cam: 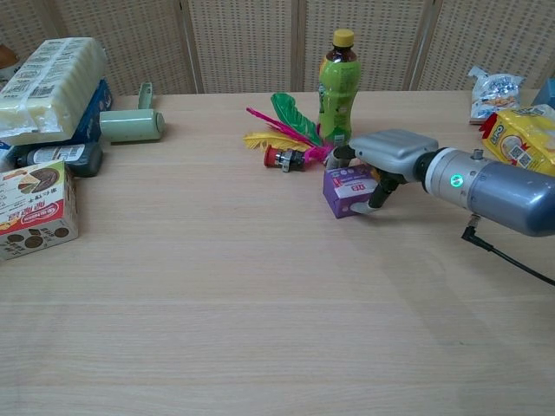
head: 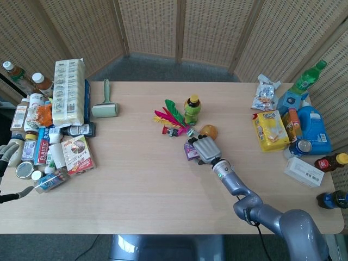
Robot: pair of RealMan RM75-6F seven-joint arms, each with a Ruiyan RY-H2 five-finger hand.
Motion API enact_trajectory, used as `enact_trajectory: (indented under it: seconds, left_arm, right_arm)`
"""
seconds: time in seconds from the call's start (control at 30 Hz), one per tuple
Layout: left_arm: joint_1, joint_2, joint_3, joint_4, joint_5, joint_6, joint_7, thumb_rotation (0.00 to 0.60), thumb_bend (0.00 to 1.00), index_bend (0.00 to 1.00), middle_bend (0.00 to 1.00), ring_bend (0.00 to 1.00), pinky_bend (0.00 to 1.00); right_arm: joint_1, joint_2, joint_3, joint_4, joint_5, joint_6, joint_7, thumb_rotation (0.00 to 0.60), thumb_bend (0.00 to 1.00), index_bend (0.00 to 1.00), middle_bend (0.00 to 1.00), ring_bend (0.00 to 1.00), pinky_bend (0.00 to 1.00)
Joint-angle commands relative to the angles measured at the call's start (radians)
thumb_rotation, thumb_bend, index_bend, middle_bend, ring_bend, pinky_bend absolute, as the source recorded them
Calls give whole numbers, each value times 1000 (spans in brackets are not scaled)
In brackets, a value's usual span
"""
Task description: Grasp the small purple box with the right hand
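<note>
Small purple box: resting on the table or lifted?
Resting on the table: the small purple box sits flat on the wood, with the right robot hand draped over it.

A: What's my right arm (cam: 503, 192) look like on cam?
B: Glossy silver-grey tube, green LED at the wrist, thin blk cable hanging below.
A: I see the right hand (cam: 392, 154) w/ a matte grey shell, dark fingers (cam: 381, 191). Left hand (head: 7, 155)?
B: Grey, at frame edge.

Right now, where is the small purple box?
In the chest view the small purple box sits right of table centre, just in front of the green bottle, with the right robot hand over its right side.
</note>
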Motion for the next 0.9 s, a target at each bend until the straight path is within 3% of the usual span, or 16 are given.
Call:
enact_trajectory:
  seconds: [0.03, 0.2, 0.33, 0.43, 0.6, 0.77, 0.9]
  left_arm:
    - [0, 0, 0, -1, 1, 1, 0, 600, 0, 0, 0, 0, 0]
    - [1, 2, 2, -4, 9, 5, -2, 600, 0, 0, 0, 0, 0]
    - [0, 4, 4, -6, 15, 3, -8, 600, 0, 0, 0, 0, 0]
    - [0, 6, 7, -8, 19, 2, -16, 600, 0, 0, 0, 0, 0]
    - [0, 11, 9, -8, 28, 6, -38, 600, 0, 0, 0, 0, 0]
    - [2, 17, 13, -11, 43, 16, -57, 600, 0, 0, 0, 0, 0]
    - [1, 19, 16, -13, 50, 17, -61, 600, 0, 0, 0, 0, 0]
  right_arm:
    - [-7, -7, -9, 21, -18, 30, 30, 600, 375, 419, 515, 270, 450]
    - [-28, 23, -23, 3, -37, 73, 47, 600, 388, 433, 531, 282, 469]
    - [-51, 92, -28, -84, -54, 132, 25, 600, 382, 433, 531, 281, 469]
    - [-70, 179, -17, -219, -61, 187, -10, 600, 402, 431, 528, 282, 468]
    - [-101, 370, 26, -531, -45, 254, -120, 600, 410, 427, 521, 282, 470]
    - [-113, 539, 95, -827, 24, 264, -228, 600, 406, 424, 515, 282, 469]
    - [-116, 625, 142, -1002, 118, 242, -252, 600, 407, 421, 512, 282, 468]
